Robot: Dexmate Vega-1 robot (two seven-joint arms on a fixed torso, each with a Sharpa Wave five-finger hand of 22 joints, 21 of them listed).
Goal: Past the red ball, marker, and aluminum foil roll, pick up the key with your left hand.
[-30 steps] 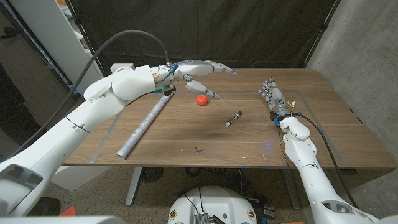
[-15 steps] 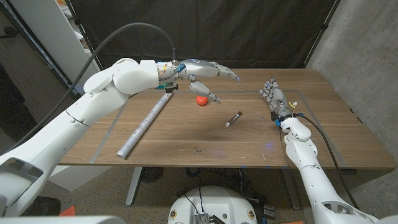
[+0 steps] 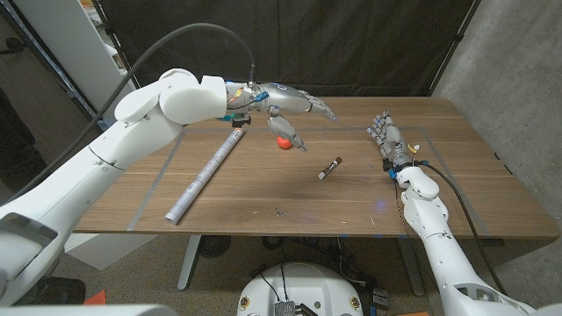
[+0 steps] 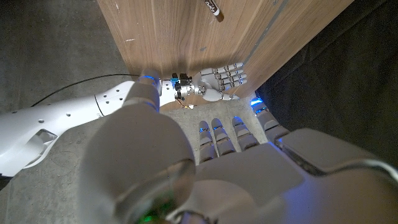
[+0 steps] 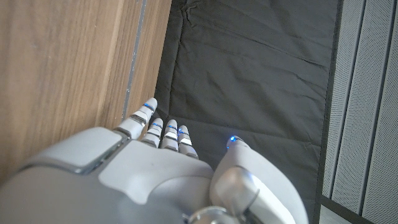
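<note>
My left hand (image 3: 291, 104) hovers above the far middle of the table with its fingers stretched out and nothing in it. Just below its thumb lies the red ball (image 3: 283, 140). The black marker (image 3: 329, 168) lies to the right of the ball; its tip shows in the left wrist view as well (image 4: 212, 7). The foil roll (image 3: 204, 175) lies slantwise on the left. A small dark thing, seemingly the key (image 3: 279, 211), lies near the front edge, far from the left hand. My right hand (image 3: 386, 139) hovers edge-on above the table at the right, empty, and is seen again (image 4: 217, 84).
The wooden table (image 3: 457, 175) has a dark curtain behind it. Pale tape lines mark its left and right parts. My own left hand (image 4: 249, 162) and right hand (image 5: 155, 168) show in their wrist views.
My left arm has swung up and to the right, carrying the open hand a little further right over the red ball. The right arm and the objects have not moved.
</note>
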